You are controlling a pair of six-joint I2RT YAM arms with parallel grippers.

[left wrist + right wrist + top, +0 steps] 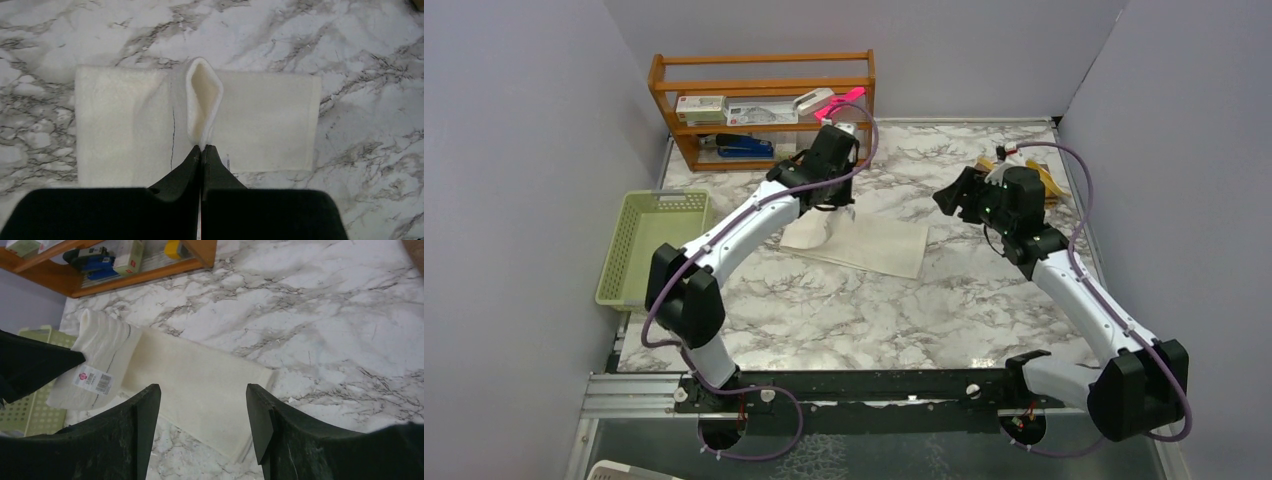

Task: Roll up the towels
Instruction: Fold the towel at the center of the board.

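The white towel (874,246) lies flat mid-table with its left end lifted. My left gripper (838,203) is shut on that end, pinching a raised fold (202,95) between its fingertips (202,149). In the right wrist view the lifted end shows a barcode label (93,380) and the flat part of the towel (200,375) runs toward me. My right gripper (957,196) hovers open above the table, just right of the towel, with nothing between its fingers (202,402). A mustard-yellow towel (1054,183) lies behind the right gripper, mostly hidden by it.
A pale green basket (649,245) sits at the table's left edge. A wooden shelf (764,100) with boxes and a blue stapler stands at the back left. Grey walls close in both sides.
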